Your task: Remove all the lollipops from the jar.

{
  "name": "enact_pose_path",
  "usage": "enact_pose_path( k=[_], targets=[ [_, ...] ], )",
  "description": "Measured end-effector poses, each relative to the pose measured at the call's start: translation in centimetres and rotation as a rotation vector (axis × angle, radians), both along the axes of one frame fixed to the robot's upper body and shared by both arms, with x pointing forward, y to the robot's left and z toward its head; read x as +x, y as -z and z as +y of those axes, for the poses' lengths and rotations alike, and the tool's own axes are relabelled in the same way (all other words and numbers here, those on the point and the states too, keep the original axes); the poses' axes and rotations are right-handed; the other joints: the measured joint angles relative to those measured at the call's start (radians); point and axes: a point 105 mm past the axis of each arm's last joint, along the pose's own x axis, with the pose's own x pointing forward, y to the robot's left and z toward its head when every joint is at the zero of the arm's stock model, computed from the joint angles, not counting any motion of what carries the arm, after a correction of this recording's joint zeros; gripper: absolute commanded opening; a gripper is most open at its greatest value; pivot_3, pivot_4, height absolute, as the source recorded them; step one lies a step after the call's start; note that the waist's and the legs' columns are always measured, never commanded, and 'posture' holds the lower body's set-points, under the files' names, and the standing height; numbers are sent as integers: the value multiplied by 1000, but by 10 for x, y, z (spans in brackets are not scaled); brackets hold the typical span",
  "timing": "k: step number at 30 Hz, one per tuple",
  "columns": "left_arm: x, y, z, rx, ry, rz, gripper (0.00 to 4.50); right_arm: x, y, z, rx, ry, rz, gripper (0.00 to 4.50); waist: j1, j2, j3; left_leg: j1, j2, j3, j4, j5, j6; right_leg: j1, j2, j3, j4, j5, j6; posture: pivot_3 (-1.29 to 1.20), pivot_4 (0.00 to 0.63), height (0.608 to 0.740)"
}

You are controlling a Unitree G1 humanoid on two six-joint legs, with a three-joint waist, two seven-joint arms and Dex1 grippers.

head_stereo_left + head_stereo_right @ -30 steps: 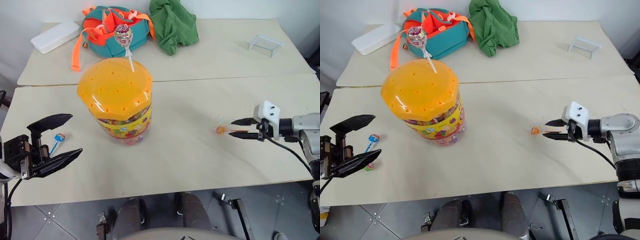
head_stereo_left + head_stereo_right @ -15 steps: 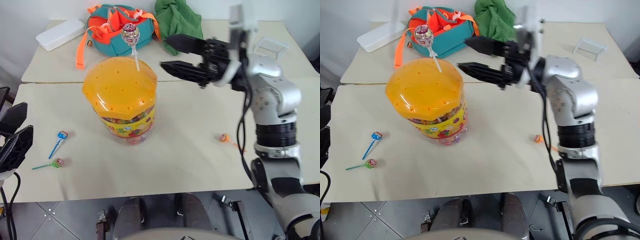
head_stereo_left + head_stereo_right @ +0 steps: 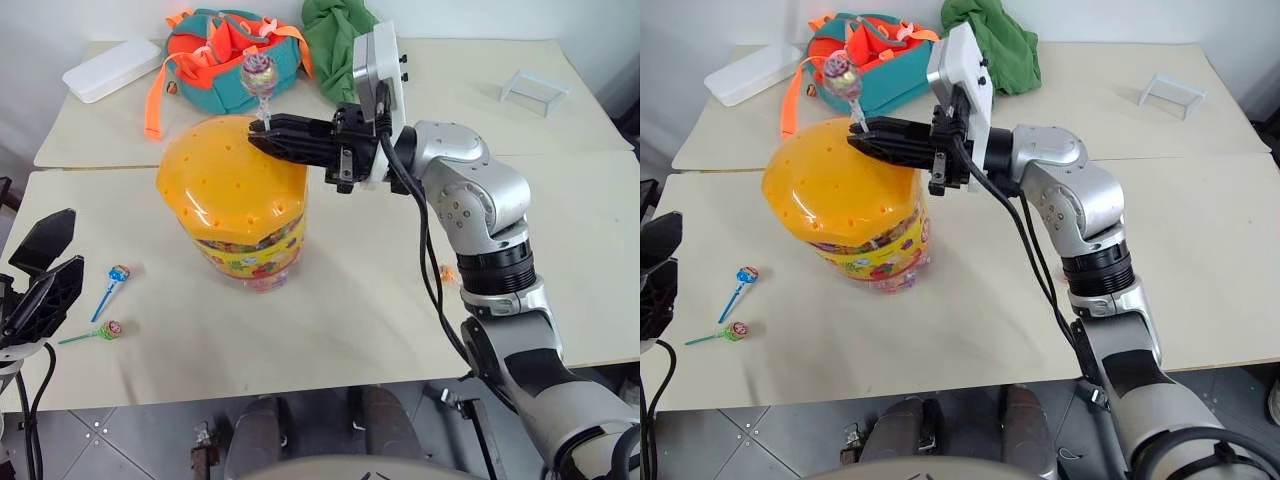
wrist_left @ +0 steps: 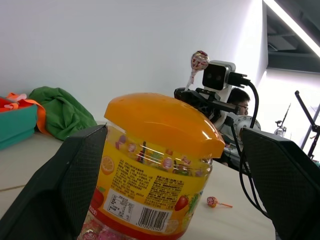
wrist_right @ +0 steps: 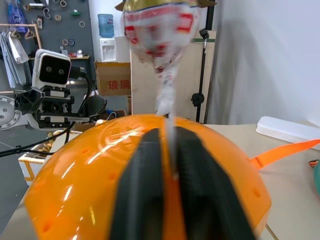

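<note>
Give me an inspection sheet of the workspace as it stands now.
Surface: two beige tables pushed together.
Job's things: jar upright, lid on; one lollipop stands in the lid; blue lollipop, green lollipop and orange lollipop lie on the table.
Clutter: teal and orange bag, green cloth, white box, clear stand.
Grippers: right gripper shut on the standing lollipop's stick; left gripper open, empty.
Cables: black cable along the right arm.
Surroundings: tiled floor.
</note>
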Motion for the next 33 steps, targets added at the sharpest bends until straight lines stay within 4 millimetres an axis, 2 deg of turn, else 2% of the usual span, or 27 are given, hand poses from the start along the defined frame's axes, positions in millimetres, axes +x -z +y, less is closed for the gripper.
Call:
enact_pose_path(
  k=[3, 6, 9, 10, 11, 14, 16, 17, 19, 22, 26, 29, 33],
  targets=[
    [1, 0, -2, -7, 12, -13, 4500, 0, -5, 1, 41, -17, 6, 52, -5, 0, 0, 0, 0, 2, 0, 0, 0, 0, 0, 0, 0, 0, 0, 0, 150, 740],
    [3, -3, -7, -8, 37, -25, 4500, 4, -23, -14, 147, -26, -13, 52, -5, 0, 0, 0, 0, 4, 0, 0, 0, 0, 0, 0, 0, 0, 0, 0, 150, 740],
    [2, -6, -17, 61, 77, -32, 4500, 16, -36, -55, 154, 59, -33, 52, 11, -1, 0, -1, -1, 3, 0, 0, 0, 0, 0, 0, 0, 0, 0, 0, 150, 740],
    [1, -7, -21, 113, 89, -31, 4500, 24, -34, -77, 89, 129, -41, 52, 14, -1, 0, -1, -2, 3, 0, -1, 1, 0, -1, 0, -1, 0, 0, 0, 150, 740],
    [0, -7, -22, 134, 93, -34, 4500, 28, -32, -89, 63, 171, -39, 52, 14, -1, 0, -1, -2, 4, 0, -1, 1, 0, -1, 0, -2, 0, 0, 0, 150, 740],
    [0, 0, -32, 265, 143, -26, 4500, 48, 3, -152, -210, 408, -24, 52, 9, -1, 0, -1, -1, 7, -1, -1, 1, 0, -1, -1, -4, 0, 0, 0, 150, 740],
    [-1, 9, -39, 352, 185, -7, 4500, 55, 43, -207, -457, 579, -12, 52, 11, -1, 0, -1, -1, 8, -2, -1, 1, 0, -1, -1, -6, 0, 0, 0, 150, 740],
    [-3, 15, -40, 388, 202, -5, 4500, 55, 70, -242, -586, 664, 25, 52, 10, 0, 0, -1, -1, 9, -2, -1, 1, 0, -1, 0, -7, 0, 0, 0, 150, 740],
    [-4, 21, -43, 424, 226, -5, 4500, 52, 103, -274, -693, 729, 90, 52, 2, 0, 0, 0, 0, 15, -2, -1, 1, -2, -1, 1, -7, 0, 0, 0, 150, 740],
    [-4, 24, -49, 464, 263, -37, 4500, 45, 133, -309, -809, 807, 94, 52, -20, 2, 1, 4, 1, 20, -2, 0, 1, -2, -1, 3, -5, 0, -1, 0, 150, 740],
    [-4, 29, -52, 504, 276, -53, 4500, 38, 161, -343, -898, 905, 122, 52, -24, 3, 1, 5, 2, 21, -1, 0, 1, -2, -1, 5, -4, -1, -1, 0, 150, 740],
    [-4, 30, -52, 512, 271, -51, 4500, 37, 169, -355, -902, 961, 143, 773, -21, 4, 2, 5, 2, 20, -1, 0, 1, -2, -1, 5, -4, -1, -1, 0, 150, 740],
    [-2, 33, -48, 504, 227, -11, 4500, 35, 169, -350, -798, 935, 160, 2001, -19, 3, 2, 5, 2, 20, -1, -1, 1, -1, -1, 5, -4, -1, -1, 0, 150, 740]
  ],
)
